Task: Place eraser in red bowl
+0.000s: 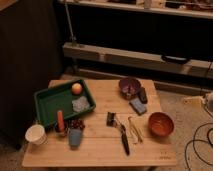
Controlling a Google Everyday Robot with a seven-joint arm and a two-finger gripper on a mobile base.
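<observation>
The eraser (143,95) is a small dark block lying on the wooden table (100,152), just right of the dark purple bowl (129,86) and touching the far end of a blue-grey pad (137,106). The red bowl (160,124) stands near the table's right front, below the eraser, and looks empty. My gripper is in view at the right edge, off the table; no arm shows over the table.
A green tray (47,107) at the left holds an orange (76,88) and a crumpled grey item (81,104). A white cup (35,134), a blue cup (75,137) and an orange-red stick (60,120) stand at the front left. A black-handled tool (123,139) and pale tongs (134,129) lie mid-table.
</observation>
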